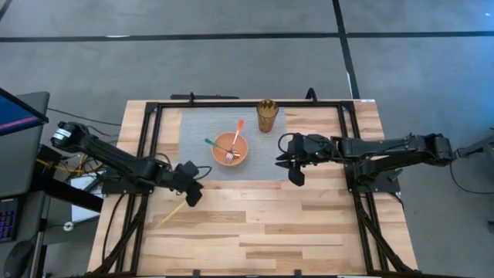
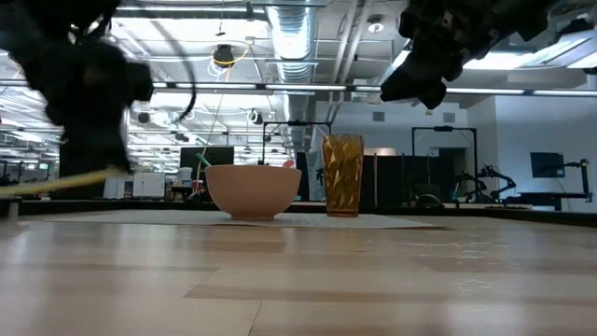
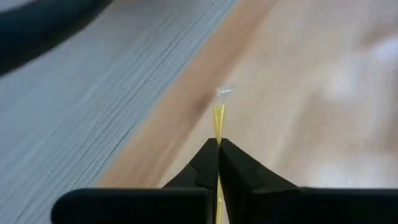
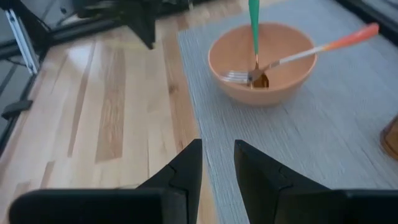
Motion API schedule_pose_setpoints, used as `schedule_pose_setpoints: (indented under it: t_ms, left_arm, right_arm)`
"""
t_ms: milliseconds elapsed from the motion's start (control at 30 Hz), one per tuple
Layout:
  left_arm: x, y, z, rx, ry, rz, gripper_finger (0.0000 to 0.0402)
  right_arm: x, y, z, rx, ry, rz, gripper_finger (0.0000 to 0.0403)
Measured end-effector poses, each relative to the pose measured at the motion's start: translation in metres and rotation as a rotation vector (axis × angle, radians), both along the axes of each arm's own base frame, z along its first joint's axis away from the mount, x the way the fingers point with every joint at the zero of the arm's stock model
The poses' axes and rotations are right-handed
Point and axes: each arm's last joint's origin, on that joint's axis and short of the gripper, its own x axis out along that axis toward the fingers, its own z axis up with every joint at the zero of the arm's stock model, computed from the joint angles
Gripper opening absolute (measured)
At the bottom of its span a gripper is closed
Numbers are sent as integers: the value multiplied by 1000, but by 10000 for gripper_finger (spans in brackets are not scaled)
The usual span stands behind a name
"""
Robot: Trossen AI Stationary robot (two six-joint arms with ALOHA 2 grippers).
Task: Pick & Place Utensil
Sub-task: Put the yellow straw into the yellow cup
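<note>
A yellow-handled utensil (image 1: pixel 171 216) sits in my left gripper (image 1: pixel 190 197), which is shut on it over bare wood near the grey mat's near-left corner. The low view shows its handle (image 2: pixel 56 184) running out to the left. A tan bowl (image 1: pixel 230 148) stands on the mat and holds an orange-handled fork (image 4: pixel 311 50) and a green-handled utensil (image 4: pixel 254 22), both leaning on its rim. An amber cup (image 1: pixel 266 116) stands upright beyond the bowl. My right gripper (image 1: pixel 297 164) hovers open above the mat's right edge, right of the bowl. My left gripper pinches the yellow utensil between its two fingers (image 3: pixel 202 165), which lie across it. A short yellow stretch (image 3: pixel 219 118) with a shiny end (image 3: pixel 223 93) sticks out past the fingertips. The long handle (image 1: pixel 166 220) trails toward the table's near-left. In the low view it hangs nearly level, clear of the table.
The grey mat (image 1: pixel 193 127) covers the table's far middle. A black frame (image 1: pixel 150 139) runs along the table's left, right and far sides. Bare wood (image 1: pixel 262 224) fills the near half. Monitors and cables stand off the table's left edge.
</note>
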Motion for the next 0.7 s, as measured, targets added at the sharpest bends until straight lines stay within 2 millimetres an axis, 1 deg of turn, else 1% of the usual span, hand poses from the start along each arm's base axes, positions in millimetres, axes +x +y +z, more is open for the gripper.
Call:
schedule_pose_setpoints:
  t_ms: [133,267,367,433,533,600,700]
  left_arm:
    - [9,-1,32,61,-309,-74,6]
    - [13,0,69,251,-632,-135,6]
    - [12,0,91,418,-815,-166,7]
    - [10,1,101,531,-897,-182,7]
    - [9,2,112,660,-980,-182,6]
    - [9,4,116,697,-1009,-165,8]
    - [10,7,115,700,-1002,-150,9]
  right_arm:
    - [2,-1,4,-24,-46,-6,87]
    - [3,-2,7,-62,-72,-18,87]
    - [5,-2,5,-60,-67,-18,87]
    - [12,-2,5,-66,-90,-17,87]
    - [29,-4,2,-116,-156,-2,87]
    - [44,-5,0,-158,-217,9,87]
    - [66,-6,-8,-181,-310,6,87]
